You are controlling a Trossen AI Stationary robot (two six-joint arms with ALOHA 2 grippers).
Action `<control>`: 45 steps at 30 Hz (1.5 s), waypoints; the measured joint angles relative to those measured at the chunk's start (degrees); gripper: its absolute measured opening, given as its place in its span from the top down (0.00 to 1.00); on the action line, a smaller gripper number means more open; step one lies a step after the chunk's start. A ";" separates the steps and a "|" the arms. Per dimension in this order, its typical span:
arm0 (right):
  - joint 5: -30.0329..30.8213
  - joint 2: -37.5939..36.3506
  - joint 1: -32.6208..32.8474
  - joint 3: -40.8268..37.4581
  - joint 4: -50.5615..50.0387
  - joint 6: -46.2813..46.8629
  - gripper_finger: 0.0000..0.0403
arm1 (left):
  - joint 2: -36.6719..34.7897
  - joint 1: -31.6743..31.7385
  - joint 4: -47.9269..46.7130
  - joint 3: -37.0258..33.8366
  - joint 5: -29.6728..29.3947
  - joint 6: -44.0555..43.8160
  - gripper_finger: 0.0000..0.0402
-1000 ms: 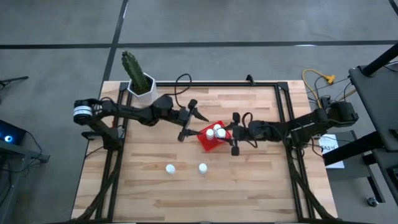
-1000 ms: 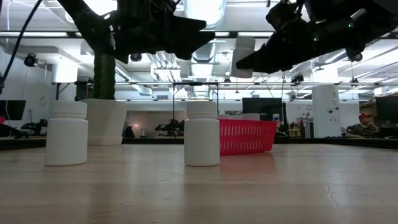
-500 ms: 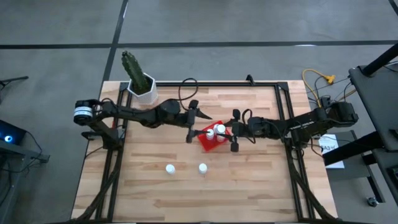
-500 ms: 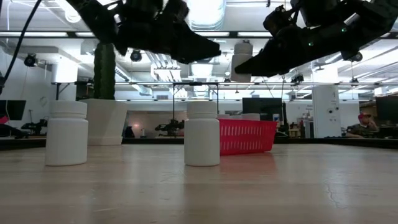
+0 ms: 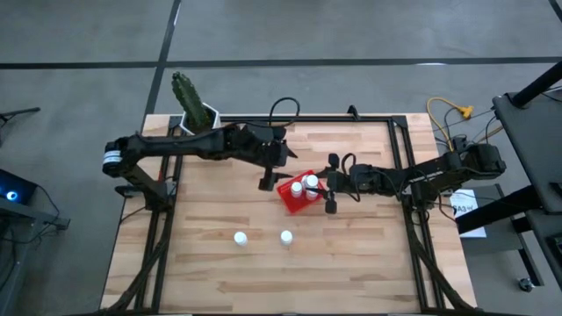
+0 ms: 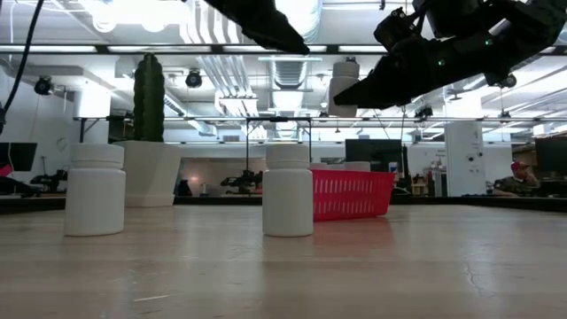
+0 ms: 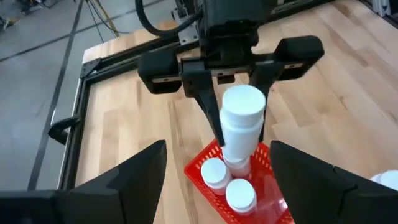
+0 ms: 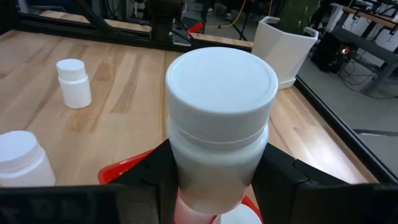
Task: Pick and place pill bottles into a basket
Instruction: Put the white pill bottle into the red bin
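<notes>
The red basket (image 5: 290, 198) sits mid-table with three white pill bottles (image 7: 214, 173) (image 7: 241, 194) standing inside it. Over the basket my right gripper (image 5: 321, 185) is shut on another pill bottle (image 7: 242, 121). My left gripper (image 5: 274, 167) hangs open and holds nothing, high above the table, just left of the basket and toward the far side. Two more pill bottles (image 5: 240, 238) (image 5: 286, 236) stand upright on the wood nearer the front edge. My right gripper pinches the bottle's body (image 8: 217, 180) just below the cap, between its two fingers (image 7: 208, 112). The fingers reach in from the table's right side, slanting slightly down. The bottle stands upright, cap up, lifted clear above the basket.
A white plant pot (image 5: 204, 125) holding a green cactus stands at the table's far left corner. A black frame rail (image 5: 399, 149) runs along the table's edges. Bare wood lies around the two loose bottles and along the near edge.
My left gripper has risen high above the table and tipped down from near level to a steeper slant, staying open. My right gripper has held still with its bottle over the basket.
</notes>
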 joint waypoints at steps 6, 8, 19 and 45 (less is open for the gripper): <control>-0.12 0.00 -0.37 0.56 0.01 -0.41 0.63 | 0.67 -2.42 -6.57 4.28 -2.53 -0.20 0.34; -0.13 0.00 -0.73 0.68 -0.02 -0.40 0.63 | 0.70 -3.40 -6.91 4.86 -2.57 -0.19 0.34; -2.55 -0.02 -2.10 0.84 -0.78 0.03 0.63 | 11.11 -5.68 -17.43 17.62 -6.96 -0.67 0.34; -6.26 0.04 -4.24 4.84 -6.40 3.44 0.63 | 16.81 -6.38 -28.35 25.79 -11.54 -2.87 0.34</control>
